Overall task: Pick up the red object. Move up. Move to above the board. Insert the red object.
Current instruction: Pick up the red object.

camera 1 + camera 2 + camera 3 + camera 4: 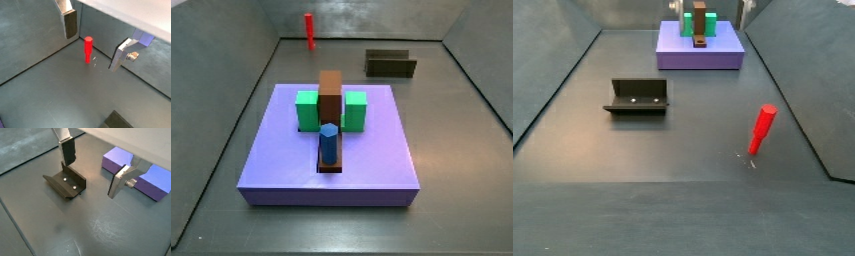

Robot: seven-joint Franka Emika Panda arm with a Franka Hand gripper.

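The red object point(87, 49) is a thin red peg standing upright on the dark floor near a wall, also seen in both side views point(309, 30) point(762, 130). My gripper point(95, 42) is open and empty, and the peg shows between its two fingers in a wrist view, farther off and untouched. In a wrist view the gripper point(93, 170) hangs above the floor between the fixture and the board. The lavender board point(372, 160) lies flat; it also shows in a side view point(720, 55) and a wrist view point(115, 159). The gripper's fingertips show at the top of one side view.
The dark L-shaped fixture point(67, 184) stands on the floor, also in both side views point(390, 64) point(639, 97). On the board stand a blue hexagonal peg point(329, 143), a brown bar point(330, 95) and green blocks point(307, 110). Grey walls enclose the floor.
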